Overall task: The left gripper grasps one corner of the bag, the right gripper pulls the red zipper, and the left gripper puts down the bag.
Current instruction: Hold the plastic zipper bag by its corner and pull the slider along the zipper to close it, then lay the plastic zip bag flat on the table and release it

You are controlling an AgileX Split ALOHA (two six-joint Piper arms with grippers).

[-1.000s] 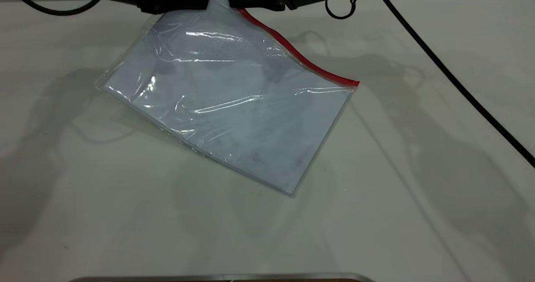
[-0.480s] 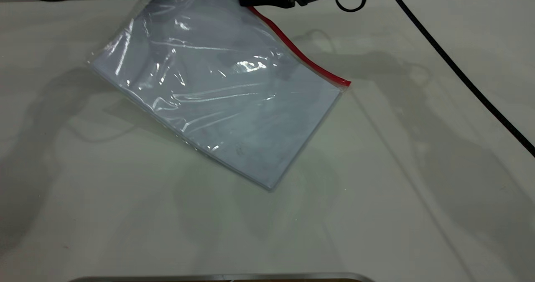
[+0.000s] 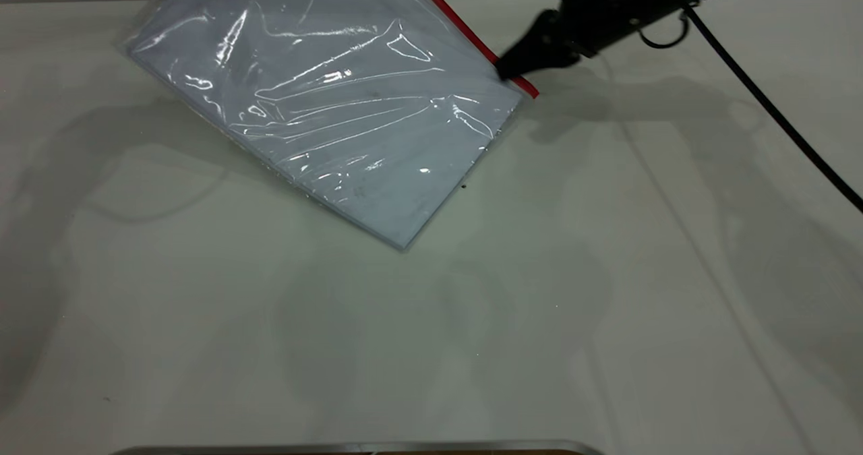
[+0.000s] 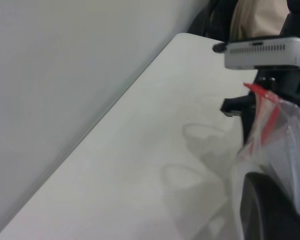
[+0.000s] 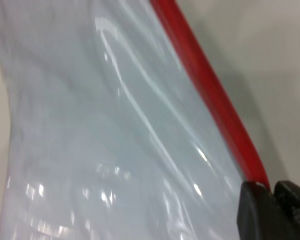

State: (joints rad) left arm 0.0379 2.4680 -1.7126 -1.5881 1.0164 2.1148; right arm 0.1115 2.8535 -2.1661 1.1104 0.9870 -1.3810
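The bag, a clear pouch with white sheets inside, hangs tilted above the table, its low corner near the surface. Its upper corner runs out of the exterior view's top. The red zipper runs down its right edge. My right gripper is shut on the zipper close to the strip's lower end. The right wrist view shows the jaws pinching the red strip. My left gripper is outside the exterior view. In the left wrist view one black finger presses against the bag's plastic below its red corner.
The white table spreads below the bag. The right arm's black cable crosses the right side, with a small hook loop near the gripper. A metal edge lies along the front.
My right gripper has slid down the red zipper from beside the left gripper to near its lower end. The bag has risen and shifted back; the left gripper has left the exterior view.
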